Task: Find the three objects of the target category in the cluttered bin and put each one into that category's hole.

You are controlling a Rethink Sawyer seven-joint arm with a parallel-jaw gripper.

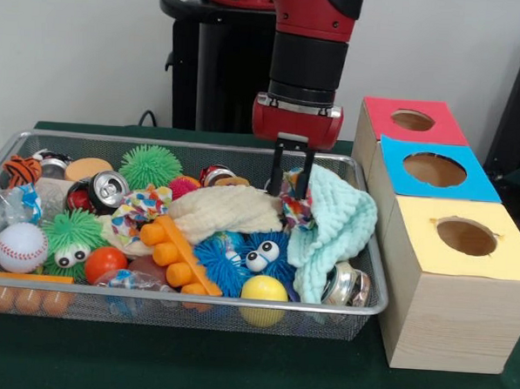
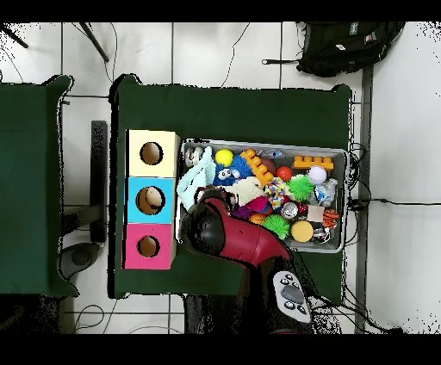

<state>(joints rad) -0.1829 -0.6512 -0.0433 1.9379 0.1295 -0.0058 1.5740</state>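
The wire-mesh bin holds a heap of toys; in the overhead view it lies right of the boxes. One dotted white fabric piece lies at the bin's right end, between the cream cloth and the mint-green cloth. My gripper hangs at a slight tilt over it, open, with one finger on each side of the piece. A second dotted piece lies left of centre and shows in the overhead view. A third is hidden. The yellow-topped hole is in the nearest box.
The blue-topped hole and the red-topped hole sit behind the yellow one. Cans, spiky balls, a baseball, orange blocks and a yellow ball crowd the bin. In the overhead view my arm covers the gripper.
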